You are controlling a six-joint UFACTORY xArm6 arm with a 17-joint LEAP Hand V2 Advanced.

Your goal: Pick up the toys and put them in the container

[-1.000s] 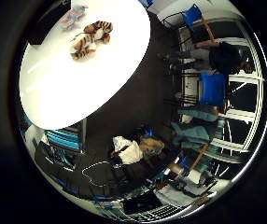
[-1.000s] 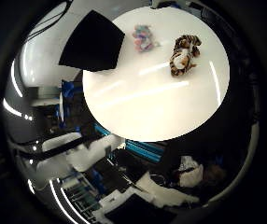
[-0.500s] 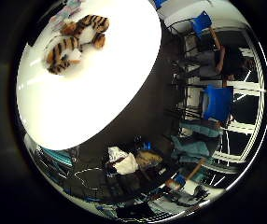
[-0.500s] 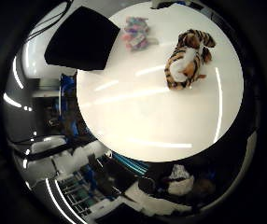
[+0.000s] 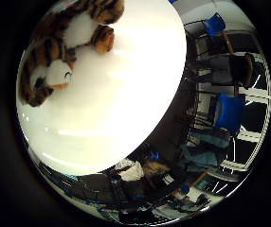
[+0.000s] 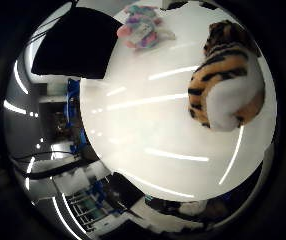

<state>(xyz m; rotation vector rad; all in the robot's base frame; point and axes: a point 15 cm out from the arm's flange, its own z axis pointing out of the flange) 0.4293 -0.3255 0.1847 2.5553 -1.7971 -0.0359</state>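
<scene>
A striped orange, black and white tiger plush point(image 6: 228, 82) lies on the round white table point(image 6: 153, 140); it fills much of the right thumb side palm view, so it is close under the palm. The right little finger side palm view shows it too point(image 5: 62, 43). A small pastel pink and blue toy point(image 6: 141, 25) lies on the table beyond the tiger, beside a black container point(image 6: 75, 50) at the table's edge.
Beyond the table's edge the right little finger side palm view shows blue chairs point(image 5: 232, 109) and clutter on the floor point(image 5: 140, 170). The right thumb side palm view shows more furniture point(image 6: 78, 185) below the table's rim.
Both views have drawn much closer to the table. The tiger plush now looks far larger and nearer the palm. The toys and the container lie where they were.
</scene>
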